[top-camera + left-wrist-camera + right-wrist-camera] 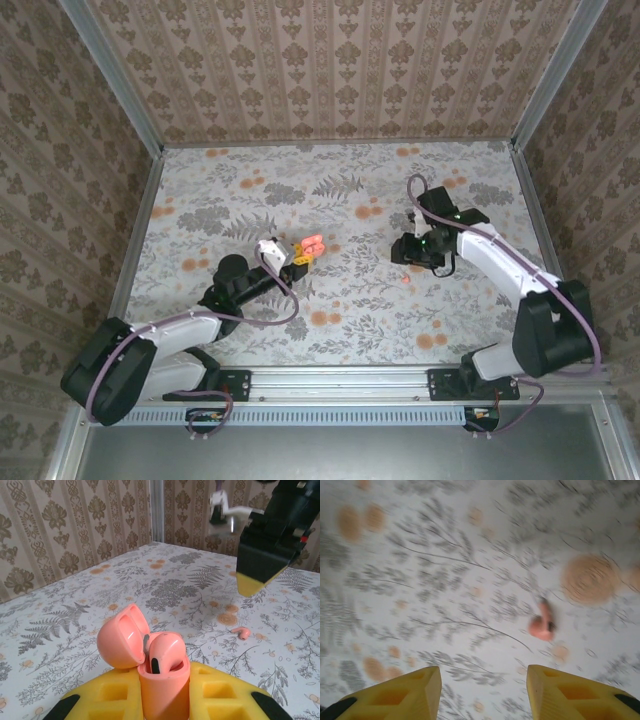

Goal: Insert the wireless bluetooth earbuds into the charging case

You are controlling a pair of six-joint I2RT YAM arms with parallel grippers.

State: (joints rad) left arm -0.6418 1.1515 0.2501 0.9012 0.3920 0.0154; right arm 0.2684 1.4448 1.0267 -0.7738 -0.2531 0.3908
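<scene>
Your loose earbud (242, 632) lies on the table (350, 320), pinkish, right of centre and well apart from the charging case (165, 685). The other earbud (165, 652) already sits in the case, whose lid (120, 637) is flipped open to one side. Your left pincer (298, 253) is clamped on the case and holds it upright. Your right pincer (482, 672) hangs above the table near the loose earbud, fingers apart with nothing between them. Its wrist view is blurred.
</scene>
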